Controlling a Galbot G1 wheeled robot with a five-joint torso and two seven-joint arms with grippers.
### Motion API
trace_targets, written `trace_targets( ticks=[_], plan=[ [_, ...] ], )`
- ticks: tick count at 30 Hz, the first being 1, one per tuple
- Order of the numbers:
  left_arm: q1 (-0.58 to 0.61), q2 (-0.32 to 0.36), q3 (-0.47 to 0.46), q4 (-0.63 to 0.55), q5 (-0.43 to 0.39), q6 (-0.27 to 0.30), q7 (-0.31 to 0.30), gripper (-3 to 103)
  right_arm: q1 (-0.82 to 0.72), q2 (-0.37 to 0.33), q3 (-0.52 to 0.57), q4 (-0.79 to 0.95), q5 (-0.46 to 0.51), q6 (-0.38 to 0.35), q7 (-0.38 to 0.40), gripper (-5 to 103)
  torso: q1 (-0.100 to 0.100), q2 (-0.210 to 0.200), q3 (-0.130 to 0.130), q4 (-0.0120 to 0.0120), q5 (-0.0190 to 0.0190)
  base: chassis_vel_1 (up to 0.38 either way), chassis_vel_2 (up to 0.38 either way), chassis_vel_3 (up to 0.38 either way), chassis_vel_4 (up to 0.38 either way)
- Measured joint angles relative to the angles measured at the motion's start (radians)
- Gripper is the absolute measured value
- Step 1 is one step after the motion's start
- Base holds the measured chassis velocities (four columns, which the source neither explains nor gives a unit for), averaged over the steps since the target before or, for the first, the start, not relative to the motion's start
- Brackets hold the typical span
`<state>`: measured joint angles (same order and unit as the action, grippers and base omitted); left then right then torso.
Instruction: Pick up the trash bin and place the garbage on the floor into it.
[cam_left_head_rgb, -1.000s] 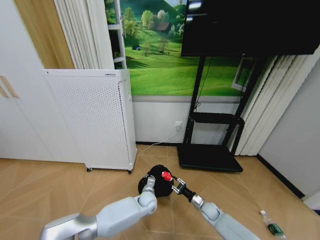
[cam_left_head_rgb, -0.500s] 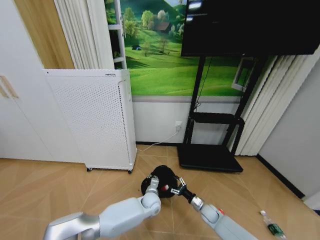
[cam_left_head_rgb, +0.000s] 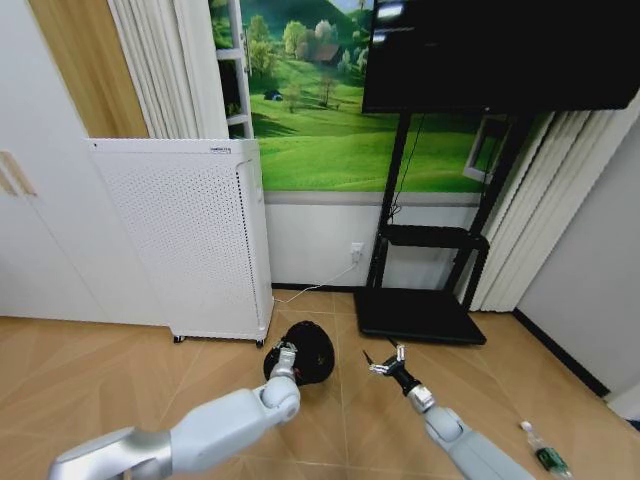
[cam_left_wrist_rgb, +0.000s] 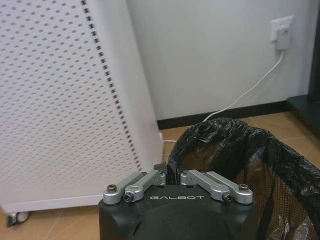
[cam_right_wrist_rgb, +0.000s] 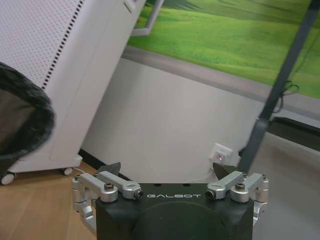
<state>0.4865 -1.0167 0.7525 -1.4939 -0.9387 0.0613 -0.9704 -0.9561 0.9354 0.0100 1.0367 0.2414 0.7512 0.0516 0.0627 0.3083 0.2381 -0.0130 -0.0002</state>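
Bin: the small round black wire-mesh trash bin (cam_left_head_rgb: 304, 351), lined with a black bag, is held up just right of the white perforated appliance (cam_left_head_rgb: 190, 240).
Left pincer (cam_left_head_rgb: 283, 353): clamped on the bin's rim.
Right pincer (cam_left_head_rgb: 387, 362): spread open, empty, right of the bin.
Bottle: the clear plastic bottle with green label (cam_left_head_rgb: 541, 449) lies on the floor, far right of the bin.

black mesh trash bin (cam_left_head_rgb: 303, 351) (black liner), white perforated appliance (cam_left_head_rgb: 190, 240)

Grey arms, black GALBOT wrists, silver screwed hand (cam_right_wrist_rgb: 167, 172) links
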Motion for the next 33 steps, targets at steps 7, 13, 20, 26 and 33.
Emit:
trace_targets(
  ticks=[7,13,20,26,33],
  plan=[
    [0.12,0.128,-0.118,-0.074,0.042,0.0,0.019,7,-0.067,0.012,0.089,-0.07,0.008,0.046,-0.008,100,0.0,0.0,0.0,0.0004,-0.0001,0.0,0.0,0.0,0.0],
    [0.216,0.207,-0.23,-0.117,0.072,0.0,0.046,7,-0.148,0.036,0.171,-0.051,-0.002,0.048,-0.013,100,0.0,0.0,0.0,-0.0001,-0.0001,0.0,0.0,0.0,0.0],
    [0.285,0.243,-0.292,-0.142,0.099,-0.007,0.066,7,-0.219,0.064,0.226,-0.004,-0.023,0.048,-0.014,100,0.0,0.0,0.0,-0.0001,0.0,0.0,0.0,0.0,0.0],
    [0.355,0.271,-0.35,-0.171,0.125,-0.012,0.082,7,-0.24,0.081,0.246,0.021,-0.041,0.048,-0.012,100,0.0,0.0,0.0,0.0,-0.0001,0.0,0.0,0.0,0.0],
    [0.396,0.296,-0.39,-0.187,0.145,-0.031,0.101,7,-0.258,0.111,0.268,0.044,-0.087,0.048,0.009,100,0.0,0.0,0.0,-0.0002,0.0,-0.09,-0.075,0.097,0.086]
  ],
)
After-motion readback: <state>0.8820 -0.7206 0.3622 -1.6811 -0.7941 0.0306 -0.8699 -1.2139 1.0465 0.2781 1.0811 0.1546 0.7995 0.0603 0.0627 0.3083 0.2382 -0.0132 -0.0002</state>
